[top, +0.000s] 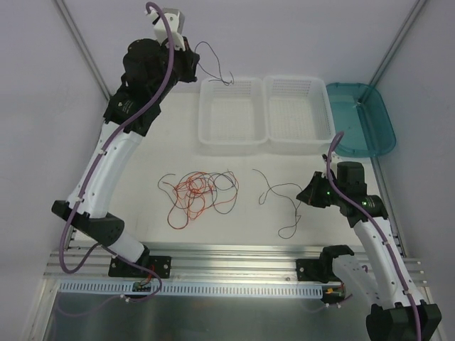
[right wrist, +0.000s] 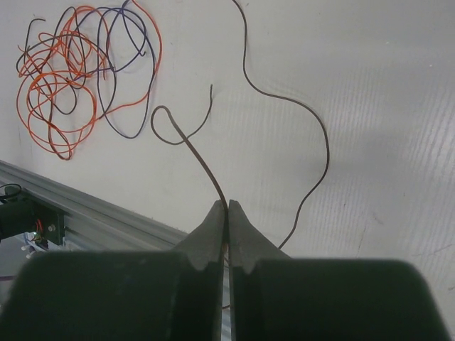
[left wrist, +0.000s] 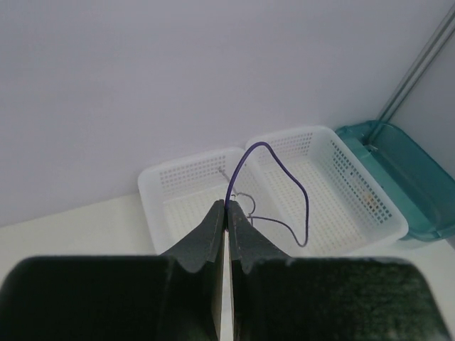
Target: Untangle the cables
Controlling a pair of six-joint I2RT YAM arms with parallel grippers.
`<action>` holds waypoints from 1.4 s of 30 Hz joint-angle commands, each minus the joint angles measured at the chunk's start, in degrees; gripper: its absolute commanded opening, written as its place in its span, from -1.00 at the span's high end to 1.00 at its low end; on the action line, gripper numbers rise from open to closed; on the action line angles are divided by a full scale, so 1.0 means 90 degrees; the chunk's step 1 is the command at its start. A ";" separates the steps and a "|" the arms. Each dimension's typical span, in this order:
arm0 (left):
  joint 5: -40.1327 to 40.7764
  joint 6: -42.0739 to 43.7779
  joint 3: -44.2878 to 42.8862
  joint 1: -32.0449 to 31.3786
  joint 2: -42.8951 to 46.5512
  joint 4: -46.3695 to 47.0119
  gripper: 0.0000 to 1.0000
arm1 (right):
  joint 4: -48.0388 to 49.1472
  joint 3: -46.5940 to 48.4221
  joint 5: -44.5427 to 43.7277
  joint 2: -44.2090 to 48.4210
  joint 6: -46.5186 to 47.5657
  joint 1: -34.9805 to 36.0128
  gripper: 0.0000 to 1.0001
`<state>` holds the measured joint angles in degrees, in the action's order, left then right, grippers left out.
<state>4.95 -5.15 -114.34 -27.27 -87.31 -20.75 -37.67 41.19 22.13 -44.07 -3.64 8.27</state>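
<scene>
Near the basket rim [top: 202,106], left hand [left wrist: 227,206] clamps purple wire [left wrist: 260,144]; right hand [right wrist: 227,204], brown wire [right wrist: 202,162].

Bench [top: 165,155] — open strip between red-and-dark tangle [top: 197,193] and lone dark wire [right wrist: 325,142]; far edge blocked by two white baskets [top: 266,106], teal tray [top: 387,126] right.

the left tool [left wrist: 227,213] pinches a purple cable [left wrist: 284,174] above two white baskets [left wrist: 341,160].
</scene>
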 commanded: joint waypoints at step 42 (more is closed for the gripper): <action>0.0260 0.0163 0.4069 0.0539 0.1525 0.0402 -0.98 | -0.1087 0.2686 -0.0847 -0.0336 0.0326 0.0223 0.99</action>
<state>5.63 -2.28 -84.60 -23.18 -75.40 -9.54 -45.45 57.30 16.75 -45.04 -1.83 9.80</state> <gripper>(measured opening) 0.992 0.019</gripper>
